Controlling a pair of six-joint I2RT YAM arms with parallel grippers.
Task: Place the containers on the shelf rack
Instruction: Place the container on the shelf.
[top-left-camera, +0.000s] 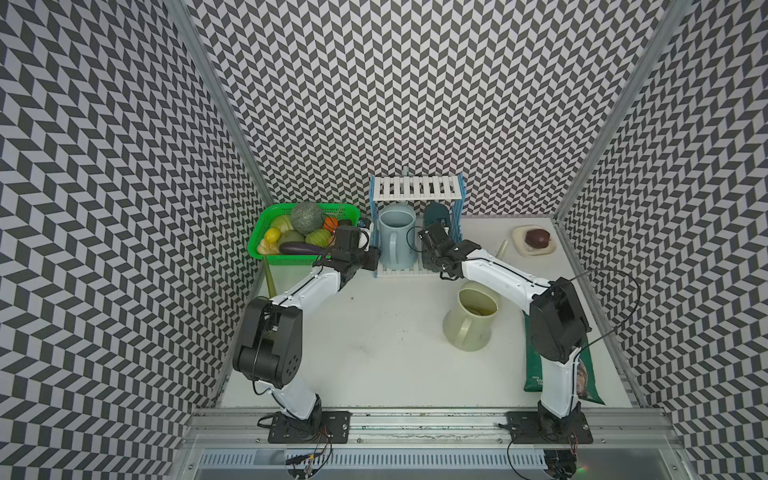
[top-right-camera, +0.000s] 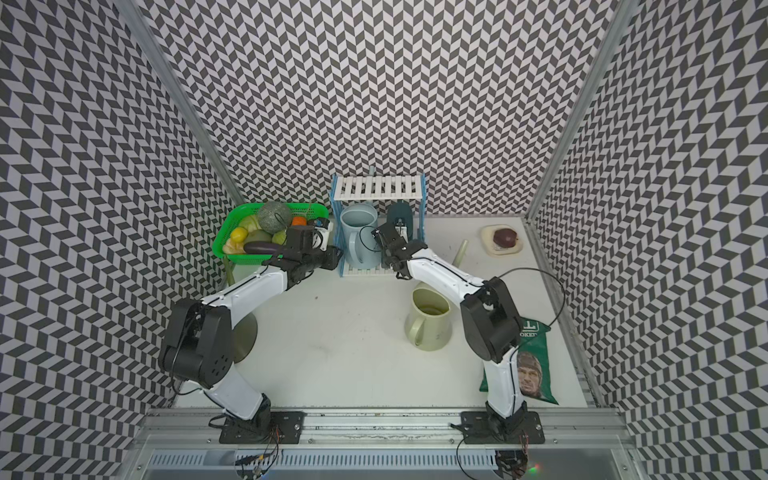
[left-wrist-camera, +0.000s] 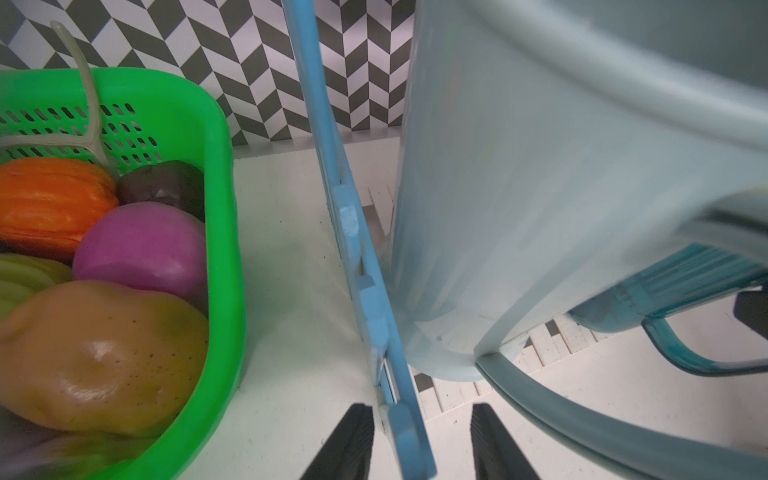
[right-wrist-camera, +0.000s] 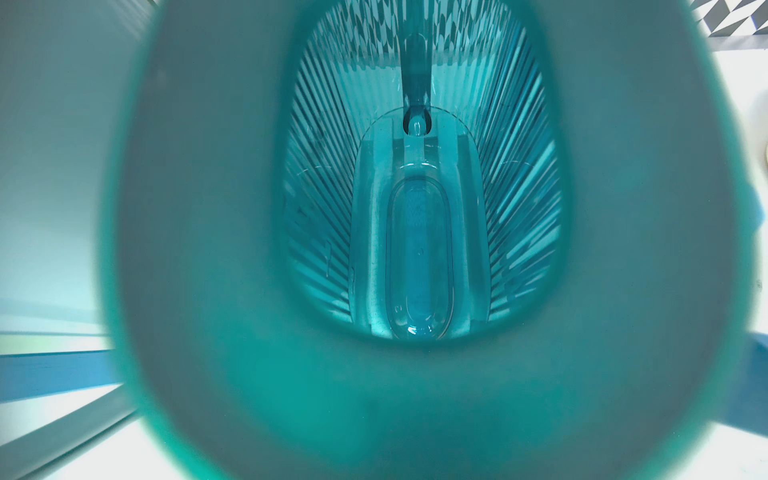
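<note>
Left gripper stands part open astride the front edge of the rack's blue side panel, with a clear gap beside one finger, so it clamps nothing. Right gripper is at the teal jug. Its wrist view looks straight down the jug's ribbed, translucent inside and no finger shows, so I cannot tell whether it grips. With the robot's base at 6 o'clock, the rack sits at 12. In its lower bay the light blue jug fills the 9 o'clock half and the teal jug the 3 o'clock half. The cream jug stands upright on the table at 3 o'clock, and the olive jug is at 9, mostly hidden under the left arm. The top shelf holds no jug. These look like thin, smooth moulded plastic: light, fairly stiff, probably slippery on the wall, and tippy with long spouts. The loop handle seems the surest hold, though the rim would also serve.
</note>
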